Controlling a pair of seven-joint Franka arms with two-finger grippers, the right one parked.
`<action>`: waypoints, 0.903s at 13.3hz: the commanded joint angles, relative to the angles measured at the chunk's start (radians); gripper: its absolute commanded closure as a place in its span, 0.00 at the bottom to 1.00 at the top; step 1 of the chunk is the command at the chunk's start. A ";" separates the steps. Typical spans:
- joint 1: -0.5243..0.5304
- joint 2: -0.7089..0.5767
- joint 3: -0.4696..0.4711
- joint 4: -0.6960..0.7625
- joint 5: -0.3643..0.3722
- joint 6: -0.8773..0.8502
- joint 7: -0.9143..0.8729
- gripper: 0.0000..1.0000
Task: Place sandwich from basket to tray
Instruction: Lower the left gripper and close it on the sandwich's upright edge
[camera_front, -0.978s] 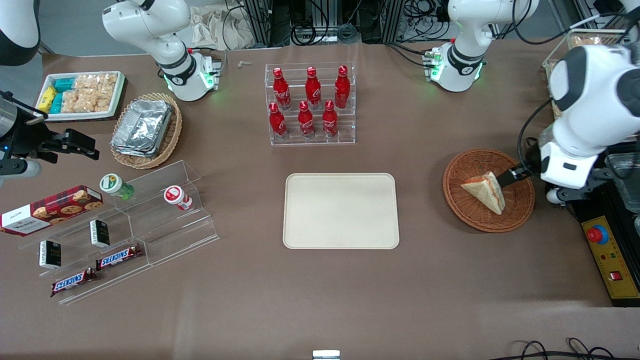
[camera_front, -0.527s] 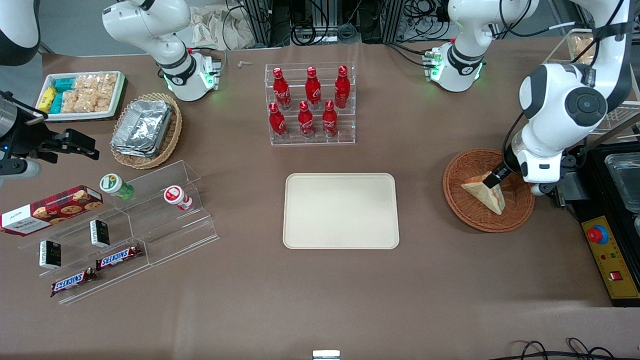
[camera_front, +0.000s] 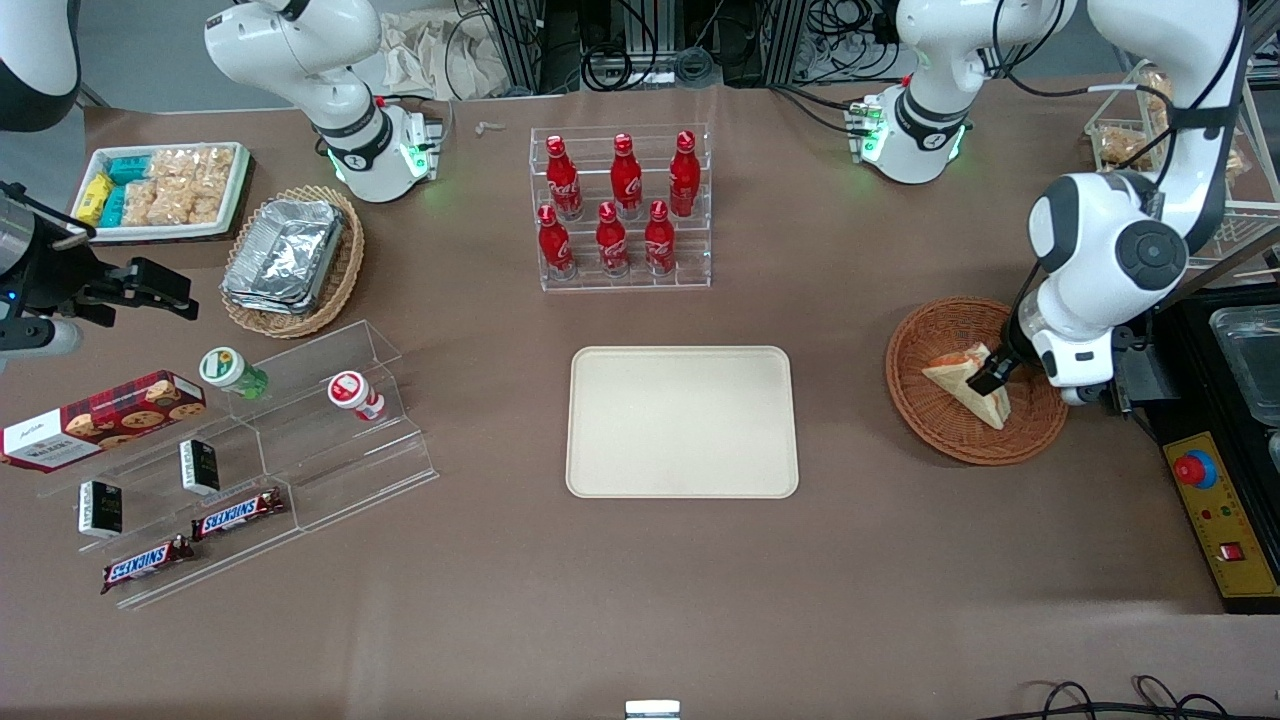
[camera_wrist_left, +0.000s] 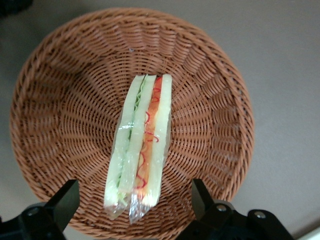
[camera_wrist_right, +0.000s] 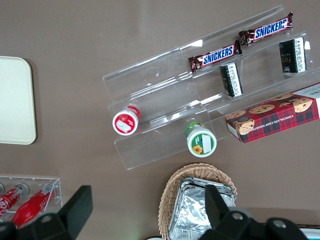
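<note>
Brown paper covered the whole table, with a rack of red bottles at twelve o'clock from the tray. Going across from the parked arm's end, the tan wicker basket of foil containers and the clear snack shelves came first, then the tray, bare, at the table's middle. At three o'clock from the tray, well apart from it, sat the basket, and the sandwich lay in it, standing on edge with its orange-red and green filling turned up toward the wrist camera.

The step in hand looked like the approach for the pick. The gripper hung over the basket with its jaws spread wide, one finger on each flank of the wedge, both apart from the bread and gripping nothing. In the front view the gripper sat at the sandwich's three o'clock end, close above it.

Judged from this, the next move called for a short descent until the fingers bracketed the bread faces, then a gentle squeeze, since the soft wrapped wedge would likely crush or slip under a hard one. After that, a lift clear of the basket rim and a carry toward nine o'clock, to the tray.
</note>
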 joint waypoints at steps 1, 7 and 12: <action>0.003 0.018 -0.004 -0.018 0.002 0.054 -0.072 0.00; 0.003 0.047 0.034 -0.056 0.005 0.132 -0.075 0.00; -0.007 0.090 0.036 -0.052 0.002 0.183 -0.083 0.00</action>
